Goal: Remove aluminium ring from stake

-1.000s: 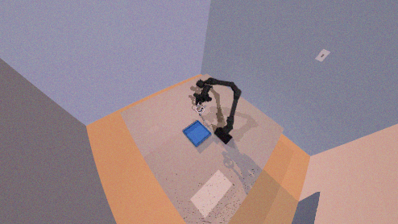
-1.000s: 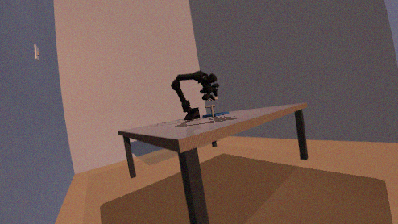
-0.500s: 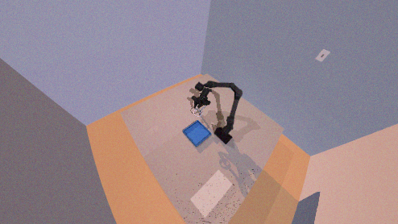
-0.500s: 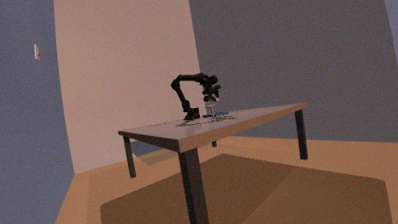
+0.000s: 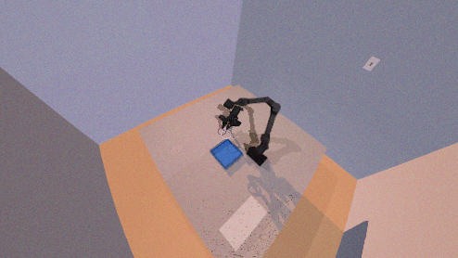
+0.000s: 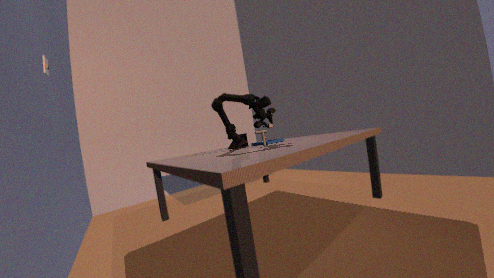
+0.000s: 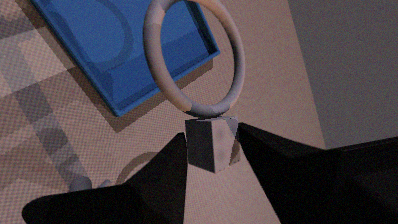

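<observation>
The grey-brown table (image 5: 185,162) (image 6: 280,155) is the largest thing, and the top view shows its far corner at the top and two more corners to the left and right. On it, set in from the edge that joins the far and right corners, stands the black arm (image 5: 272,125) (image 6: 225,116), bent over toward the far corner. The blue tray (image 5: 215,155) (image 6: 276,142) (image 7: 90,82) lies beside the arm's base, on the side toward the table's left edge. The steel stake (image 6: 264,139) stands upright with its cross-bar on top, by the tray in the exterior view. The gripper (image 5: 227,126) (image 6: 269,125) (image 7: 210,133) is above the table, nearer the far corner than the tray is, its fingers partly apart and closed on the tab. The ring (image 5: 225,138) (image 6: 271,126) (image 7: 152,50) is off the stake and up in the air, round, smooth and pale grey with warmer patches, reaching out past the fingertips; its exact tilt I cannot tell. Smallest is the tab (image 7: 201,142), a squared block at the ring's rim, pinched between the fingers
</observation>
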Controlling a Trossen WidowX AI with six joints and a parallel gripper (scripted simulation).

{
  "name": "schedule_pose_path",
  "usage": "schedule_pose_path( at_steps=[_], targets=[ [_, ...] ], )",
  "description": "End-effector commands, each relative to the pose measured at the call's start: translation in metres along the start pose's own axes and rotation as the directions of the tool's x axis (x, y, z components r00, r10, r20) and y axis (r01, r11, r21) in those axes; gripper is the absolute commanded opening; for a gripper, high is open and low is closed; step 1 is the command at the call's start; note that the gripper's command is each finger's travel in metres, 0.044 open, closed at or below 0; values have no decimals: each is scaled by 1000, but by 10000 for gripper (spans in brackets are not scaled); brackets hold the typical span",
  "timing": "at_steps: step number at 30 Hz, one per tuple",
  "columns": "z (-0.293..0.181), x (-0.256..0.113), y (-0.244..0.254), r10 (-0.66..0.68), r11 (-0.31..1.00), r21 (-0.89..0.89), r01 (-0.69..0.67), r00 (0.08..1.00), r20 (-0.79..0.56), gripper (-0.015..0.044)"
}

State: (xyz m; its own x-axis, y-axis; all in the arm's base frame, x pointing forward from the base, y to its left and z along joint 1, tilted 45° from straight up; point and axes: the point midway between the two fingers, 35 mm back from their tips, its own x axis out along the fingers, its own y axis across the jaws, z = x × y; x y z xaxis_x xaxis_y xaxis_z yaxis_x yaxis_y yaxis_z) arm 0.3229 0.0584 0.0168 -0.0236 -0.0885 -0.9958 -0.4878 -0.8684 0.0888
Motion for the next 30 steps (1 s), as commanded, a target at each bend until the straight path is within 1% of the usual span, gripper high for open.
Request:
schedule_pose_path(
  at_steps=[1,9,16,22,27,30],
  targets=[
    [7,7,-1,-7,1000,27,8,1000,-13,0],
    [20,27,4,-14,999,39,14,1000,0,0],
    [46,58,12,-9,993,-118,18,997,71,0],
    [73,85,23,-2,962,-270,39,991,135,0],
    [76,89,25,-1,957,-288,43,990,143,0],
    [73,100,33,-1,957,-288,42,990,143,0]
  ],
)
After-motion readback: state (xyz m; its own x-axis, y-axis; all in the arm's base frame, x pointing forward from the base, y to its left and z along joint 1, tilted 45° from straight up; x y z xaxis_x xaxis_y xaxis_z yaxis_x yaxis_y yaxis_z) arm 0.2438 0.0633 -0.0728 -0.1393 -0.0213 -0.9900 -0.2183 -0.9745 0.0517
